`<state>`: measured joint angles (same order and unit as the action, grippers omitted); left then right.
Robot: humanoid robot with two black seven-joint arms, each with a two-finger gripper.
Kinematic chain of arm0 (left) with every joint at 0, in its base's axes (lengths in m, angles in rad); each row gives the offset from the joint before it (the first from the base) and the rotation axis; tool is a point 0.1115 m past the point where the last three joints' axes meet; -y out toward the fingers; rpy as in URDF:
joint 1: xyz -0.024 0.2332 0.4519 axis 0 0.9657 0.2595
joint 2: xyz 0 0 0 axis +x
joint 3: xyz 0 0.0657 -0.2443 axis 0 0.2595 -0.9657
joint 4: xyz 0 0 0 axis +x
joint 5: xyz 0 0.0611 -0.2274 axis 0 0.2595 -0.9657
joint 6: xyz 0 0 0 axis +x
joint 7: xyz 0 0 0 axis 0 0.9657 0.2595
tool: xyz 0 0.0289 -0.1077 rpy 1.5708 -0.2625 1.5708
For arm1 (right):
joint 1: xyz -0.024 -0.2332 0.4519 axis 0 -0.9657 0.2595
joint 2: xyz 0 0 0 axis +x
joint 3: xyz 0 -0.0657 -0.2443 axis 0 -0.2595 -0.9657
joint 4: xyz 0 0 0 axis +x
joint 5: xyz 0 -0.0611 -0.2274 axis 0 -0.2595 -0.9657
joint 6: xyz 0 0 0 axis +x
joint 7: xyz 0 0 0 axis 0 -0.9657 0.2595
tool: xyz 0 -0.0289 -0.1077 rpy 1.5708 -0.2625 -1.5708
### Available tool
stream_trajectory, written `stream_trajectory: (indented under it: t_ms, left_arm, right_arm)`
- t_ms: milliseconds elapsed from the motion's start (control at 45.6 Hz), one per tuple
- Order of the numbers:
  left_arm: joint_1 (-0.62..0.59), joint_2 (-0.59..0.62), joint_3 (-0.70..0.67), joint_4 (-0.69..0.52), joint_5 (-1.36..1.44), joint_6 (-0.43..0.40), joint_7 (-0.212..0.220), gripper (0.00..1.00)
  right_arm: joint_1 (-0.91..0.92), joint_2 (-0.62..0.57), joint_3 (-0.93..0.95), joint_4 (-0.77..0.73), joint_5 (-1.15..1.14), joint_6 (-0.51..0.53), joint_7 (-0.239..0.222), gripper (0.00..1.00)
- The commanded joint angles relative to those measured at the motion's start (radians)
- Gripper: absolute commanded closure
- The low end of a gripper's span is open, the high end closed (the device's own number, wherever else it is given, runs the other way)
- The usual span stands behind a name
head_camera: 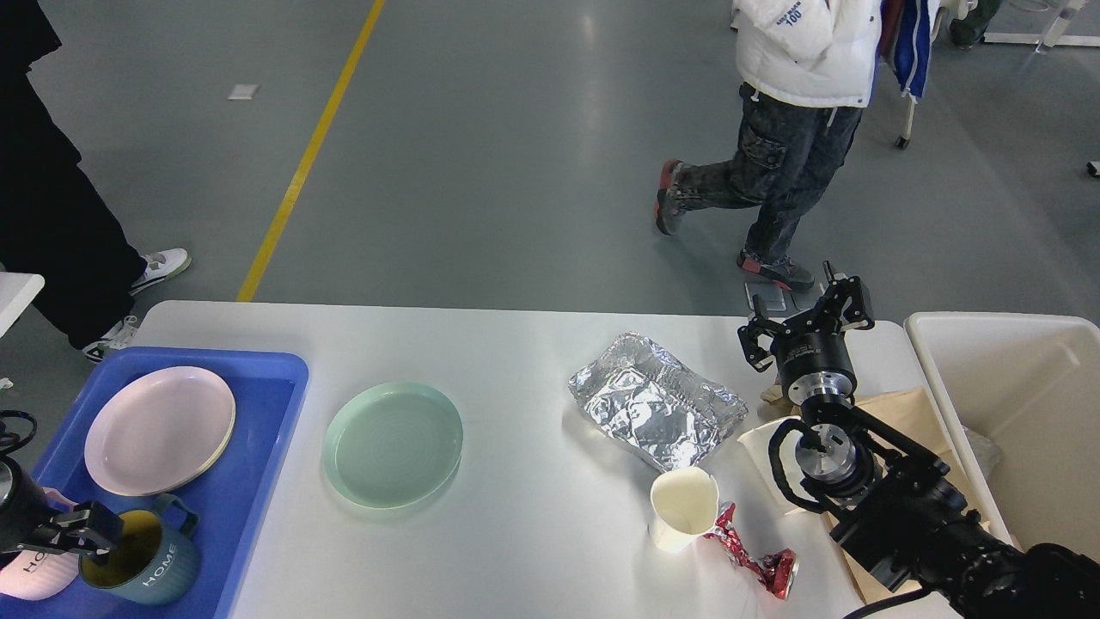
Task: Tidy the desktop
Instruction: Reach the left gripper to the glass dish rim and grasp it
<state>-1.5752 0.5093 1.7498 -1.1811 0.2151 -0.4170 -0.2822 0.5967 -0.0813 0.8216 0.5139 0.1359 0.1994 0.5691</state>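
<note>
Head view, desktop (533,533) beneath right fingers (803,320)

Cream bin (1014,404) and blue tray (258,481) cropped by frame edges.

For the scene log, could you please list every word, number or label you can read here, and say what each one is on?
"HOME" - on the dark teal mug in the blue tray.
"HO..." - partly hidden lettering on the pink mug beside it; likely the same word.
"100" - on the back of the white jacket; the small line above it is too blurred to read.
Crushed red can: print unreadable.
</note>
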Motion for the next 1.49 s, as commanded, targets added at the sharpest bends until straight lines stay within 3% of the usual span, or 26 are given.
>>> stream_trajectory:
  t_ms: [0,175,263,460,526,548,811,1030,1162,1469]
  left_arm:
    - [-0.139,0.044,0.002,0.000,0.030,-0.136,-0.003,0.02]
    - [-0.386,0.057,-0.038,-0.006,-0.014,-0.416,-0.018,0.02]
    - [-0.445,0.052,-0.082,-0.014,-0.109,-0.529,-0.019,0.02]
    - [-0.411,-0.038,-0.112,-0.026,-0.344,-0.539,-0.006,0.03]
    - [-0.355,-0.072,-0.115,-0.028,-0.391,-0.484,-0.006,0.03]
    - [-0.307,-0.095,-0.131,-0.029,-0.429,-0.411,-0.005,0.03]
    - [-0.120,-0.178,-0.251,-0.167,-0.575,0.104,0.001,0.03]
    - [0.052,-0.227,-0.429,-0.189,-0.704,0.467,0.063,0.03]
    - [0.116,-0.238,-0.512,-0.183,-0.764,0.552,0.066,0.03]
    - [0.211,-0.238,-0.579,-0.129,-0.764,0.581,0.115,0.04]
  right_arm:
    - [0.000,0.000,-0.001,0.000,-0.001,0.000,0.000,0.00]
    - [0.000,0.000,-0.001,0.000,-0.001,0.000,0.000,0.00]
    - [0.000,0.000,-0.001,0.000,-0.001,0.000,0.000,0.00]
    - [-0.002,0.000,-0.001,0.000,-0.001,0.000,0.000,0.00]
    - [0.000,0.000,-0.001,0.000,-0.001,0.000,0.000,0.00]
    - [-0.002,0.000,-0.001,0.000,-0.001,0.000,0.000,0.00]
    - [0.000,0.000,0.001,0.000,-0.001,0.000,0.000,0.00]
    - [0.000,0.000,0.001,0.000,0.001,0.000,0.000,0.00]
    - [0.000,0.000,0.001,0.000,-0.001,0.000,0.000,0.00]
    - [0.000,0.000,-0.001,0.000,-0.001,0.000,0.000,0.00]
